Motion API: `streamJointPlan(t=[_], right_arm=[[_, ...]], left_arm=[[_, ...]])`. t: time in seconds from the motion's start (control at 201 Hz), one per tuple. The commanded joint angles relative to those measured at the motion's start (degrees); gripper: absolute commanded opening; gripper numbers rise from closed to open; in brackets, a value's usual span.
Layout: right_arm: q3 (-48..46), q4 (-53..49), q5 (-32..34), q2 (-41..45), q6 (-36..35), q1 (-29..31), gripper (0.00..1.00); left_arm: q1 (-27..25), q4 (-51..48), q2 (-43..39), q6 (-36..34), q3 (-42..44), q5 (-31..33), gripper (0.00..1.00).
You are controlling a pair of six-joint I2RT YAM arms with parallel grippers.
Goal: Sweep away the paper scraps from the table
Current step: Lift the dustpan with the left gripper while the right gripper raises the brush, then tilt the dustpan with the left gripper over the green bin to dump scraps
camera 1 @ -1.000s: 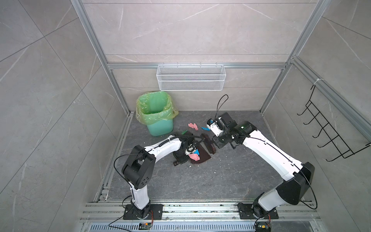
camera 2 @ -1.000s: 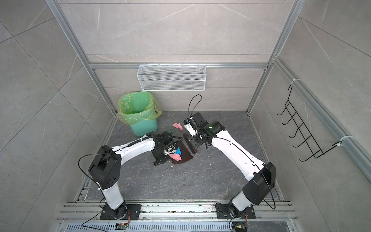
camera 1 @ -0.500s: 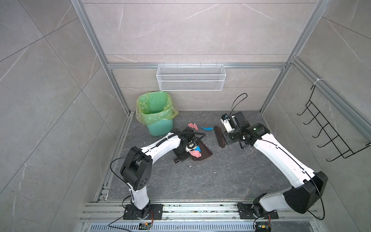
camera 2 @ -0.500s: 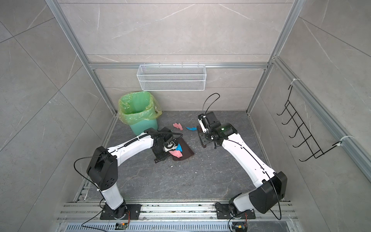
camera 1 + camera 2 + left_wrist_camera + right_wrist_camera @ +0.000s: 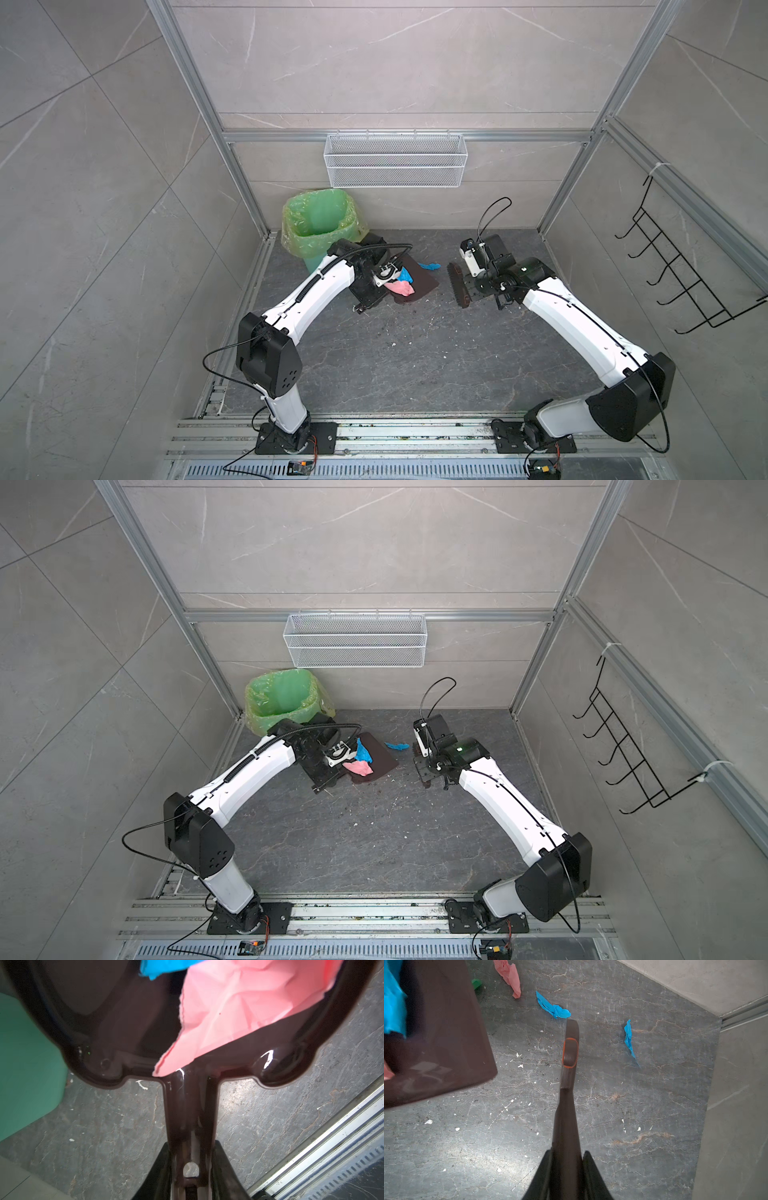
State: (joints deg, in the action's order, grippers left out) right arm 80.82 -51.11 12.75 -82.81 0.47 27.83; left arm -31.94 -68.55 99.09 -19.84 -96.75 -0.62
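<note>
**A:** Start at the left. What is there?

**B:** A bin lined with a translucent green plastic bag point(image 5: 318, 220) stands at the back corner of the dark grey stone-look table point(image 5: 415, 365). Just beside it, the left gripper point(image 5: 191, 1159) is clamped narrow on the handle of the dark brown plastic dustpan point(image 5: 422, 280). The pan has been lifted and moved back toward the bin in the last second.

**A:** Anything in it?

**B:** A crumpled pink paper scrap point(image 5: 239, 1012) and a crumpled blue paper scrap point(image 5: 405, 274), both at the handle end. The pan's lip is clear of the table.

**A:** Further right?

**B:** A twisted blue strip of paper point(image 5: 430, 266) lies on the table just off the pan's corner. The right wrist view shows three more loose pieces. A pink twist point(image 5: 509, 976) and a small green piece point(image 5: 476, 982) lie just beside the pan's edge, and a thin blue sliver point(image 5: 629, 1041) lies nearer the wall.

**A:** And the brush?

**B:** The dark brown hand brush with an orange-ringed handle point(image 5: 457, 286) was at the pan's lip a second ago. Now it has drawn off to the right, well apart from the pan. The right gripper point(image 5: 568, 1159) is squeezed tight on its handle.

**A:** What does that mean for the task?

**B:** I judge that one sweep is finished and the brush is held nearly still while the pan is lifted toward the bin. At least four coloured pieces are on the table, so the work is only partly done. The next stroke should begin on the wall side of the blue pieces and push them toward the pan.
</note>
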Motion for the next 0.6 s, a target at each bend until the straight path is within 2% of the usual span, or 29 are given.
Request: streamJointPlan(t=[0.0,0.413,0.528,0.593], right_arm=[[-0.51,2.41,1.31,0.94,1.06,-0.15,0.0],[-1.8,4.22,-0.51,-0.69,0.97,-0.15,0.0],[-1.78,4.53,-1.53,-1.04,1.02,-0.15,0.0],[-1.77,4.61,-1.9,-1.1,0.88,-0.16,0.0]], left_arm=[[1.95,-4.79,-2.22,-2.26,-4.87,-0.58,0.0],[13.16,-16.08,3.29,-4.05,-29.85,-0.16,0.0],[15.08,-18.45,6.22,-4.31,-38.14,4.1,0.0],[16.02,-18.47,7.07,-4.68,-39.39,7.4,0.0]])
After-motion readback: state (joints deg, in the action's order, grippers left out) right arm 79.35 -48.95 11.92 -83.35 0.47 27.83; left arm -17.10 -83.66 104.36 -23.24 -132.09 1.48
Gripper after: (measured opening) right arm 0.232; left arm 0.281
